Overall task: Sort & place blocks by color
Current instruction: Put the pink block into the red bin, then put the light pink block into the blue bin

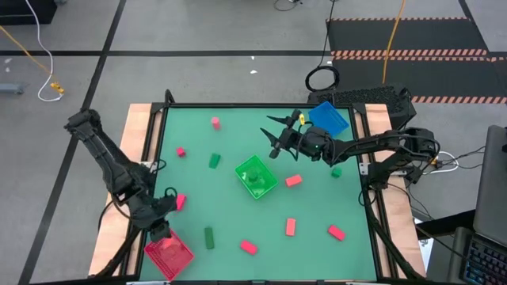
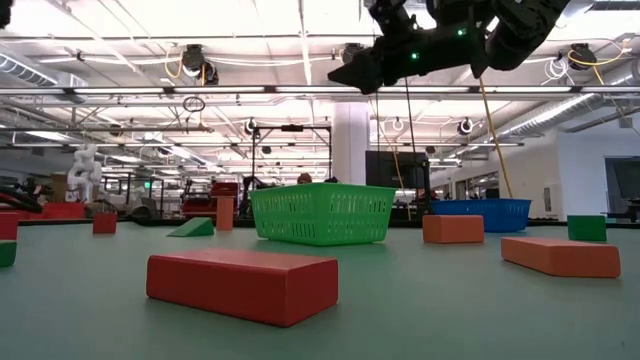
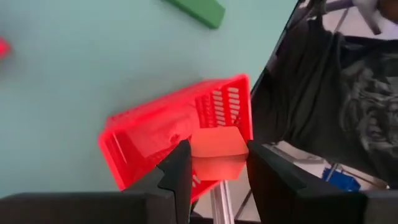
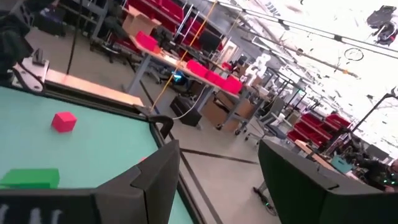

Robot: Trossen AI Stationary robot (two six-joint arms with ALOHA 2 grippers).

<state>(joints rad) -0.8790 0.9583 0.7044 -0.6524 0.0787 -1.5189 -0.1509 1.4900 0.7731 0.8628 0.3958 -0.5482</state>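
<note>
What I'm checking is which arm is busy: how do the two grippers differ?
The left gripper is shut on a red block over the red bin; the right gripper is open and empty. The left is at a table corner; the right is raised near the green bin. Both are dark, two-fingered.

No words, numbers, labels or signs can be read in any of the views. The blocks and the bins are plain, with nothing written on them. The things in the room behind the table are too far off to show any writing.
</note>
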